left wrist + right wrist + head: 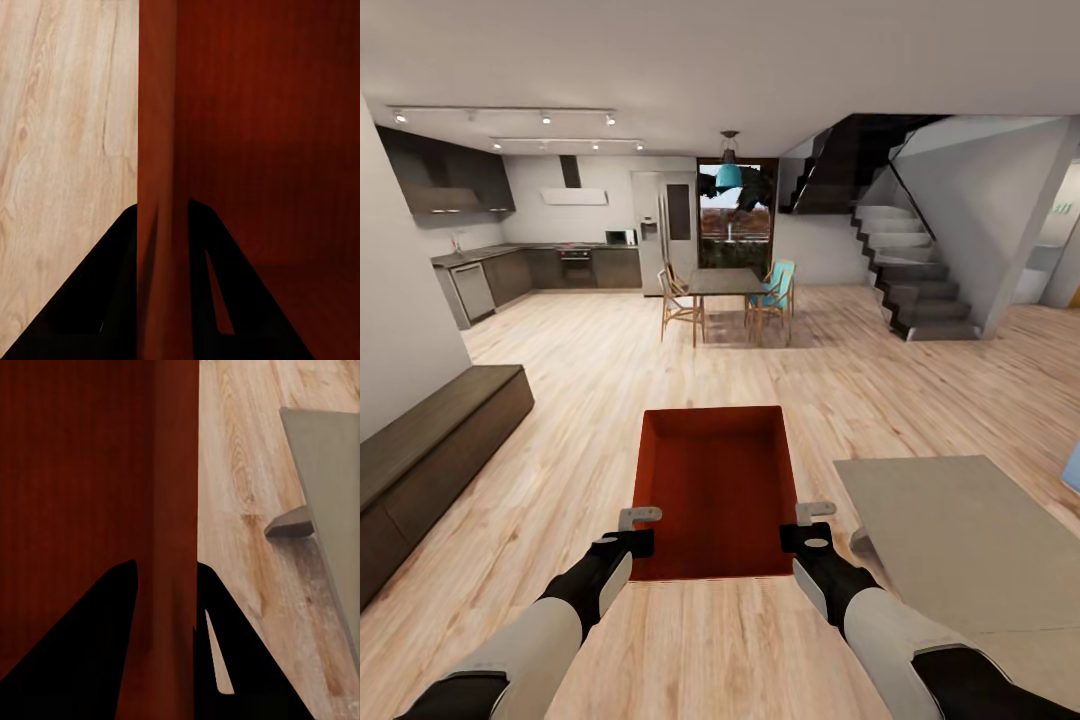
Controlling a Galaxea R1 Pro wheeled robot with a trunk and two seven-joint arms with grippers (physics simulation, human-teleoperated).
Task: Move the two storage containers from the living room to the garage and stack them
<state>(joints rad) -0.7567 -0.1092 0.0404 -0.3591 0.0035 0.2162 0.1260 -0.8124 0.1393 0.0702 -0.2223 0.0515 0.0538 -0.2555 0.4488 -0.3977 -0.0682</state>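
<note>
One red-orange storage container (715, 490) hangs level over the living room's light wood-plank floor (590, 380), held between both arms. My left gripper (638, 530) is shut on its left wall near the close corner. My right gripper (812, 525) is shut on its right wall. In the left wrist view the red wall (157, 150) runs between the black fingers (97, 300). The right wrist view has the opposite wall (176, 472) pinched the same way. The container is empty inside. The second container and the garage are out of view.
A long dark-brown bench (430, 450) lines the left wall. A low grey table (950, 540) stands close on the right. Ahead are a dining table with chairs (725, 285), a kitchen (560, 265) at the back left and stairs (915, 280) at the back right.
</note>
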